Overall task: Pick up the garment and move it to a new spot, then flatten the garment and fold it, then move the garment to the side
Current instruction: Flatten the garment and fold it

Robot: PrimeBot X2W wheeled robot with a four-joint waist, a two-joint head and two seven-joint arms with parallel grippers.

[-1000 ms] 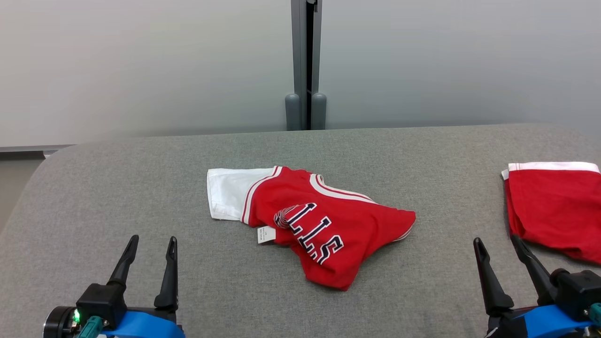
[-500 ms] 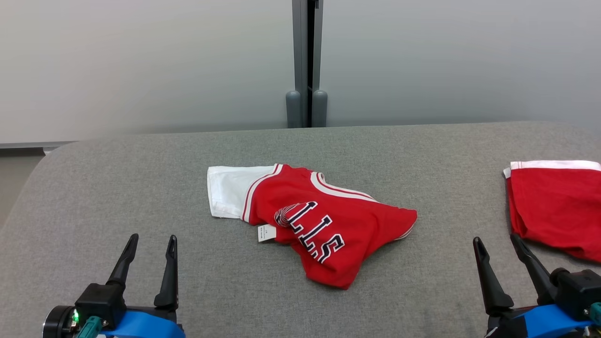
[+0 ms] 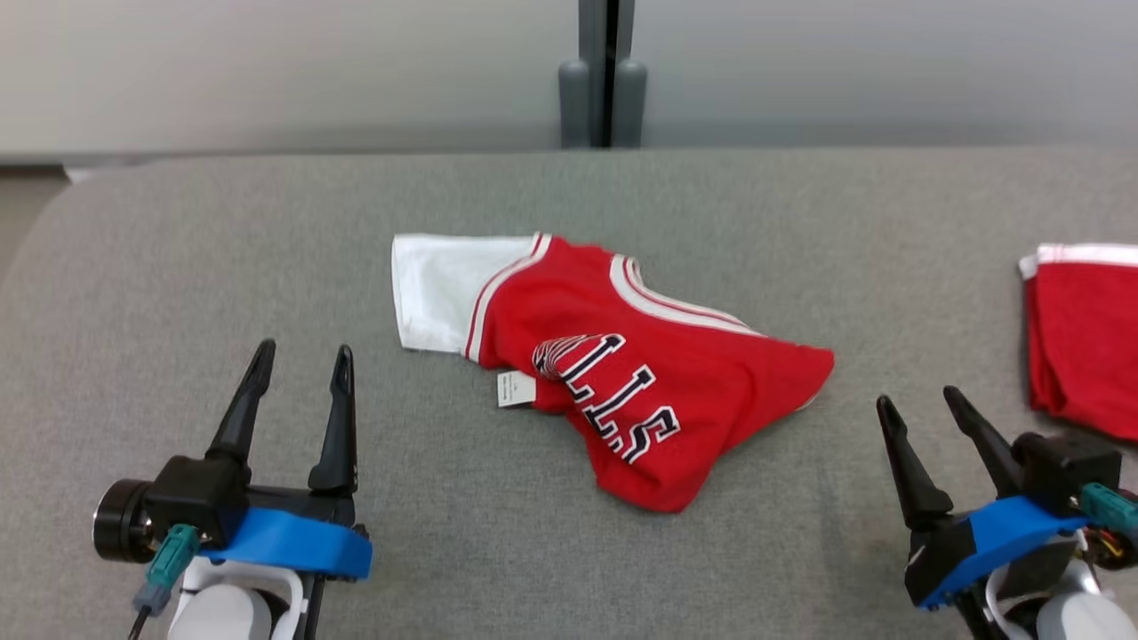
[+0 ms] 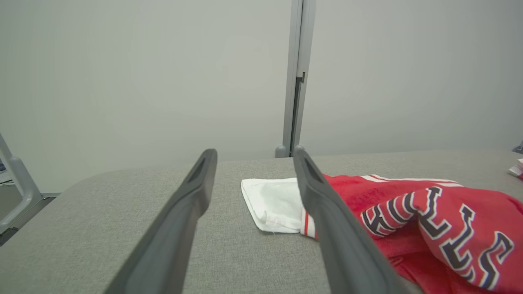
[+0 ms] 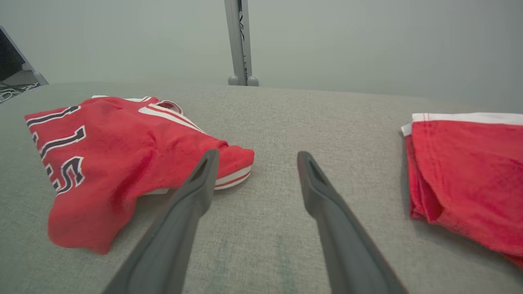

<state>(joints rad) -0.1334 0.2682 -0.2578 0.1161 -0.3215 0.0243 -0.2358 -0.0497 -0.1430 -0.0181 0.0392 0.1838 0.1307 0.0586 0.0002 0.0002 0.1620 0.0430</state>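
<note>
Grey woven desk (image 3: 178, 267), rounded at the corners, backed by pale matte wall panels joined at a grey vertical post (image 3: 605, 71).

Head view. Task garment (image 3: 640, 373) crumpled on the desk directly in front of the post: red knit jersey, white sleeve (image 3: 444, 289) spread flat to the left of the post line, dark outlined lettering (image 3: 613, 404) twisted across a fold, small white label (image 3: 516, 388) poking out beneath. Robot's left gripper (image 3: 303, 347) nearer than the post and off to its left, fingers (image 3: 338, 418) spread wide, nothing between them, clear of the cloth. Robot's right gripper (image 3: 917, 396) off to the post's right, likewise spread and empty. Second red piece (image 3: 1080, 338) with a white band farther right of the post, well apart from the garment.

Left wrist view. Long, dark, tapered fingers parted over bare desk; sleeve lying beyond the fingertips, post straight behind it.

Right wrist view. Fingers parted; striped hem (image 5: 233, 177) just beside one fingertip, not touching; post at the far edge.

Handling, as judged: soft, limp and light, no stiffness, sure to sag and trail once lifted; some cling to the woven desk probable. Best hold judged at the two outer ends, sleeve cuff for the left fingers and striped hem for the right, pinching a raised fold rather than flat cloth. Not fragile; main risk judged to be catching only one layer, or the label alone.
</note>
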